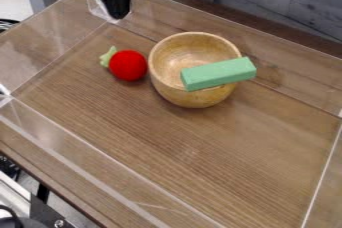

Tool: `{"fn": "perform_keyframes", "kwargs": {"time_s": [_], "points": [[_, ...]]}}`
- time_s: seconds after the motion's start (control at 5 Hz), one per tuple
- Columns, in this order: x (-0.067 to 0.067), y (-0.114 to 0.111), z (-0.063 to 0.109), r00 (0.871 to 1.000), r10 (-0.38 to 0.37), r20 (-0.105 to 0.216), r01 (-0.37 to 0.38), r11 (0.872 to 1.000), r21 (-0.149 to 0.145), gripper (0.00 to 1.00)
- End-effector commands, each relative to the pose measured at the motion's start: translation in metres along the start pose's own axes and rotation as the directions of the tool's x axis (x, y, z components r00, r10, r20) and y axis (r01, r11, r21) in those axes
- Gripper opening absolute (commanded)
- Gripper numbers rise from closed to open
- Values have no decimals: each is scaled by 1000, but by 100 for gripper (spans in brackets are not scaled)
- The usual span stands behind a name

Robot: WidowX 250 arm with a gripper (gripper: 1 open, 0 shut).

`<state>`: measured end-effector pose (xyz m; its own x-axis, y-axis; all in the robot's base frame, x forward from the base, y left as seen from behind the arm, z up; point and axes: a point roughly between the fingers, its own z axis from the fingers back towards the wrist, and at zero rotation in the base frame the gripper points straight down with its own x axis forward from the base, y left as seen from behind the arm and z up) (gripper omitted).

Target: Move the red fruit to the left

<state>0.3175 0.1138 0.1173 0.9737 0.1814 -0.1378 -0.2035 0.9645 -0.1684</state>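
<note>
Your fingers [114, 10] are pressed together on nothing above the red fruit [127, 65], so part them and descend squarely over it, clear of the bowl [191, 62].

Even bright light, soft shadows, slight blur

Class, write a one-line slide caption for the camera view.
Red fruit lies on the wooden table beside a bowl holding a green block; the gripper hangs above, empty.
</note>
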Motion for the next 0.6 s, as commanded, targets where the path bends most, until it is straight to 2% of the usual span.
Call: {"fn": "perform_keyframes", "kwargs": {"time_s": [0.0,0.2,0.4], "points": [[9,-13,23,997,-40,69,39,999,23,0],[6,-22,17,992,-117,52,115,993,36,0],[2,-29,10,980,-194,32,193,980,52,0]]}}
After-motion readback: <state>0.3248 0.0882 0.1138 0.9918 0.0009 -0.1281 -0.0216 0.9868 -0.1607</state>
